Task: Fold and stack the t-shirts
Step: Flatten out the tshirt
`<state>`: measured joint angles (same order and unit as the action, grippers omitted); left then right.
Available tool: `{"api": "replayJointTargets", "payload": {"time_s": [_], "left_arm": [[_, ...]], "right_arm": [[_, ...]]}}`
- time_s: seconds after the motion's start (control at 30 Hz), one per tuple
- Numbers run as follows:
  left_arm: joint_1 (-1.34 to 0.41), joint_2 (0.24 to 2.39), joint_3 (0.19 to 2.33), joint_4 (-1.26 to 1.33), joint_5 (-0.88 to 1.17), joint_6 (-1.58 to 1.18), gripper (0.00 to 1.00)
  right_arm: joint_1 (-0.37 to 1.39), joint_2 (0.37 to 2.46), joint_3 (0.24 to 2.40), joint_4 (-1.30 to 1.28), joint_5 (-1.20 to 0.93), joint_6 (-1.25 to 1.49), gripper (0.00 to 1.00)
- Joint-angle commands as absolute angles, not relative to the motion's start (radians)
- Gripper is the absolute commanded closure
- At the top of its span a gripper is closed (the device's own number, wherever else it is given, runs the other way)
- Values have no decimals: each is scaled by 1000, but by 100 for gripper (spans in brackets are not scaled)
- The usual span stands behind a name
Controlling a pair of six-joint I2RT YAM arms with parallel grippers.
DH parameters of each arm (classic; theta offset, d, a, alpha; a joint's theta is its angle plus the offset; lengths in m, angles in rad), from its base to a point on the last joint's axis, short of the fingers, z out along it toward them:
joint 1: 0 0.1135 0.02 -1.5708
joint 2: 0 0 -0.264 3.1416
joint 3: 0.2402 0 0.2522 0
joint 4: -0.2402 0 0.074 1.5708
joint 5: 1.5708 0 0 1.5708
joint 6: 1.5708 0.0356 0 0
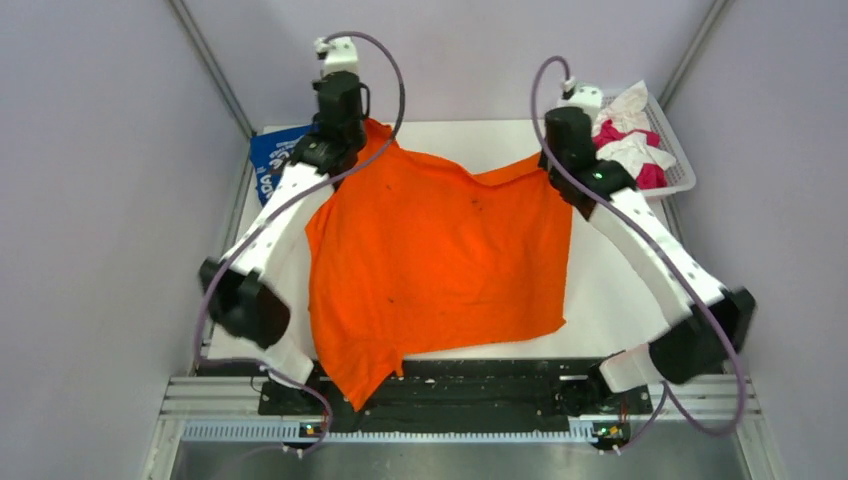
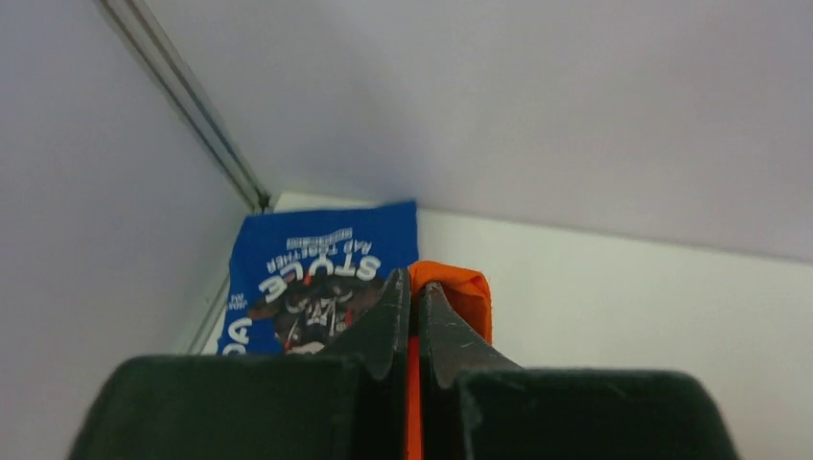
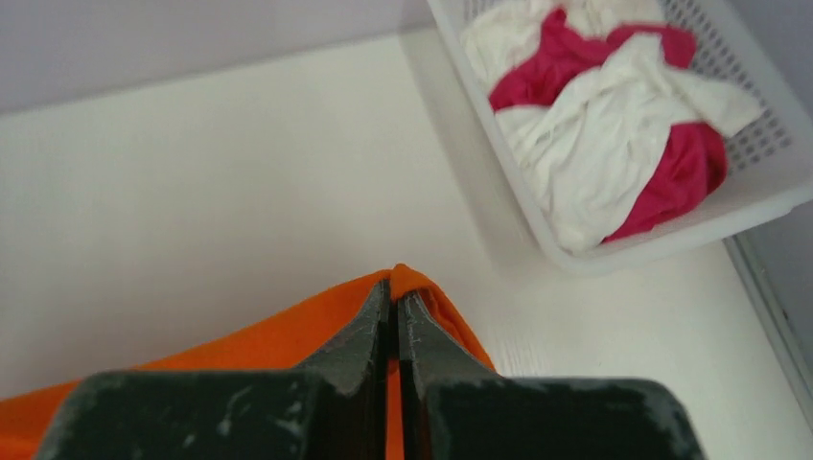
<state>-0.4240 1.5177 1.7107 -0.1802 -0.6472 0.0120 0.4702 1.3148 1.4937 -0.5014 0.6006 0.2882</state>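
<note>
"STUCE" on blue t-shirt

The left arm and right arm have white shells, black joints, looping lilac cables and dark, scuffed, wedge-shaped gripper fingers.

There is one orange t-shirt on the one white table. One blue t-shirt with white lettering is at the far left. One white lattice basket is at the far right. It holds white cloth and magenta cloth, perhaps two pieces of each, though the tangle hides where one ends. There are two arms, the left arm and the right arm. There are two grippers, the left gripper and the right gripper.
</note>
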Motion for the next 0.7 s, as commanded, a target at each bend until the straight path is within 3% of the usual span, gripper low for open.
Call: {"api": "replayJointTargets", "payload": {"time_s": [0.0,0.07,0.1,0.2,0.23,0.27,0.3,0.47,0.67], "left_arm": [[-321,1837,1782,-195,-629,-96,99],[-285,2025,1925,-272,-593,-150,86],[-266,2123,2022,-322,-565,-176,84],[-227,2371,2360,-525,-498,-259,35],[-220,2419,2445,-575,-486,-284,9],[-217,2430,2474,-587,-466,-294,2],[-217,2410,2445,-560,-452,-294,1],[-217,2163,2031,-326,-345,-324,1],[-231,1996,1853,-411,-218,-429,1]], "right_arm": [[360,1559,1452,-389,535,359,100],[302,1729,1513,-360,480,382,96],[280,1813,1563,-358,452,385,81],[235,2043,1768,-410,373,405,41],[232,2085,1818,-429,369,405,28],[231,2105,1846,-430,368,397,16],[231,2109,1856,-428,368,393,11],[231,1961,1685,-328,347,399,6],[244,1747,1381,-273,212,455,3]]}}
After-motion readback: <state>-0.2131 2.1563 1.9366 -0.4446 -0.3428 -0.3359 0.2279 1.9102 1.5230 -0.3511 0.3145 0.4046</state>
